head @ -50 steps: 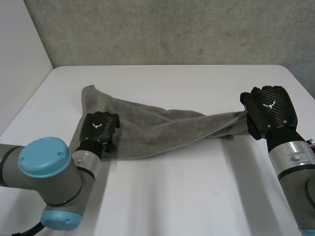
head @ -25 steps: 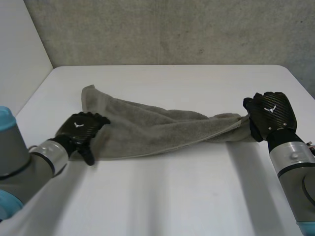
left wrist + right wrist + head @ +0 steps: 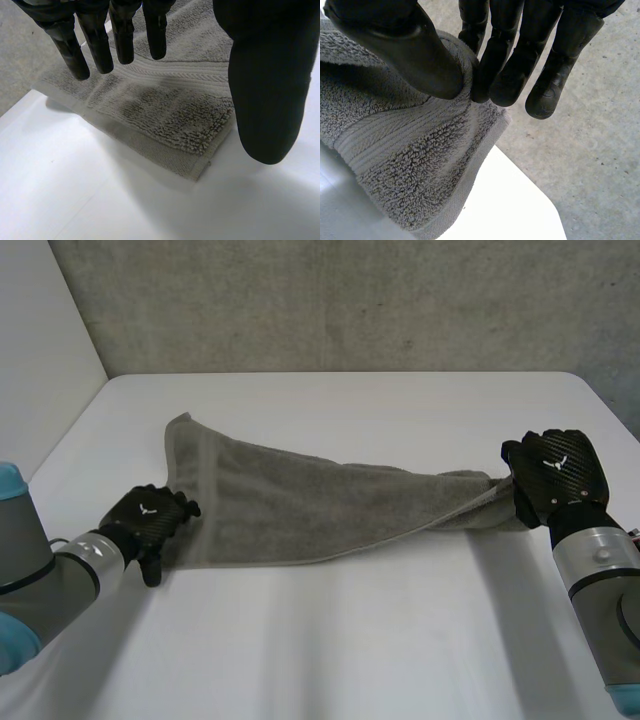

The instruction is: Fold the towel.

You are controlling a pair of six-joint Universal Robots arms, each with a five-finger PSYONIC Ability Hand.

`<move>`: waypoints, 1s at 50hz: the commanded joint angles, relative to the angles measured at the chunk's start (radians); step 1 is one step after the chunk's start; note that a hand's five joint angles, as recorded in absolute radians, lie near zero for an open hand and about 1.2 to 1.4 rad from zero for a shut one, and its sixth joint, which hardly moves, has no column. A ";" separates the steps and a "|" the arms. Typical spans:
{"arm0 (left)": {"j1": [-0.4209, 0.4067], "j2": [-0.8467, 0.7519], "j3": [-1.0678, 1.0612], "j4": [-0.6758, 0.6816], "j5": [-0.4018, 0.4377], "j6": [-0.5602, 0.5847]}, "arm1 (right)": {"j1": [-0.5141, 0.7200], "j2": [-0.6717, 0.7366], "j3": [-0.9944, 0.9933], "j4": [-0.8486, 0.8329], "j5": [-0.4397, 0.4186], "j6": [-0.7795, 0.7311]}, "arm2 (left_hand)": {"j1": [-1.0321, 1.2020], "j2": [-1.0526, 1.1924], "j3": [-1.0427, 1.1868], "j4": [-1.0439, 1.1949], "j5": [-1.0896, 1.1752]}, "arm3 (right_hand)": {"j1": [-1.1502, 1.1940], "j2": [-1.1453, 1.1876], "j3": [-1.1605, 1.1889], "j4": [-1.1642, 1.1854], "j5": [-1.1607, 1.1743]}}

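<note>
A grey towel (image 3: 300,505) lies stretched across the white table (image 3: 350,640), wide at the left and bunched to a narrow end at the right. My left hand (image 3: 150,518) rests at the towel's near left corner. In the left wrist view its fingers (image 3: 100,45) are straight and its thumb (image 3: 265,75) stands apart, with the towel corner (image 3: 170,115) lying flat under them, not gripped. My right hand (image 3: 555,472) holds the towel's right end. In the right wrist view its thumb (image 3: 405,45) and fingers (image 3: 505,65) pinch the thick cloth (image 3: 410,165), which hangs just above the table.
A concrete wall (image 3: 350,300) runs behind the table's far edge. The table's right edge is close beside my right hand, with grey floor (image 3: 590,150) beyond it. Bare white table spreads in front of the towel.
My left hand has let go of the towel and drawn back left to its near corner. The towel now lies flatter and more stretched. My right hand has shifted slightly right with its end.
</note>
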 commanded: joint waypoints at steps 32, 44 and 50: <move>0.000 -0.057 0.017 0.152 -0.010 -0.011 | 0.004 0.019 -0.002 0.000 -0.002 -0.003 | 0.131 0.131 0.131 0.132 0.130 | 0.055 0.060 0.054 0.053 0.053; -0.002 -0.036 0.003 0.100 -0.001 -0.007 | 0.004 0.023 -0.004 0.002 -0.002 -0.005 | 0.116 0.116 0.116 0.117 0.115 | 0.055 0.060 0.054 0.053 0.053; -0.002 -0.059 0.010 0.103 -0.004 -0.003 | 0.004 0.022 -0.004 0.002 -0.002 -0.005 | 0.116 0.116 0.116 0.117 0.115 | 0.055 0.060 0.054 0.053 0.053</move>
